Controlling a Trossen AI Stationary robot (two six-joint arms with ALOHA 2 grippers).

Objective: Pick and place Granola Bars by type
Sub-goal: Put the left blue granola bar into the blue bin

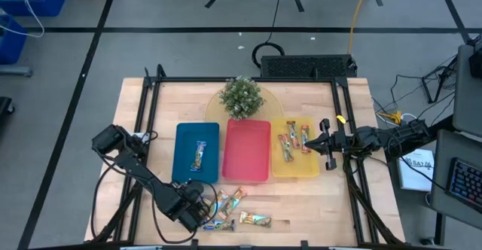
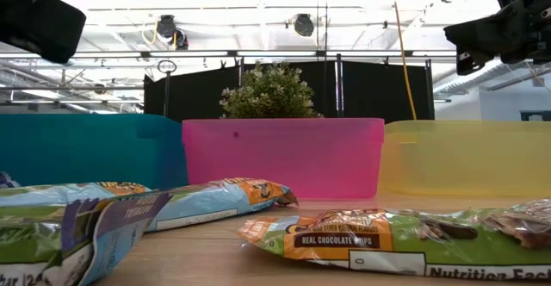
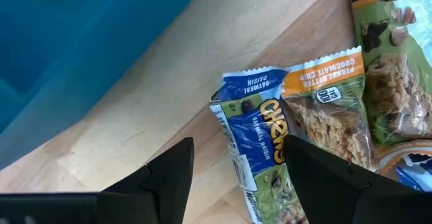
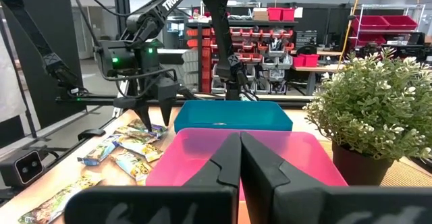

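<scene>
Several wrapped granola bars (image 1: 235, 205) lie loose on the table near its front edge. My left gripper (image 1: 202, 208) hangs open over them, pointing down. In the left wrist view its fingers (image 3: 169, 177) stand on either side of a blue-wrapped bar (image 3: 256, 133) that lies flat next to an orange-topped bar (image 3: 327, 106). I cannot tell whether they touch it. The blue tray (image 1: 183, 167) holds one bar (image 1: 199, 156). The yellow tray (image 1: 294, 171) holds several bars (image 1: 295, 141). My right gripper (image 4: 239, 158) is shut and empty above the yellow tray's right edge (image 1: 310, 142).
The red tray (image 1: 247, 150) stands between the blue and yellow trays. A small potted plant (image 1: 241, 96) stands behind the red tray. More bars (image 1: 254, 220) lie right of my left gripper. A black frame (image 1: 151, 92) borders the table.
</scene>
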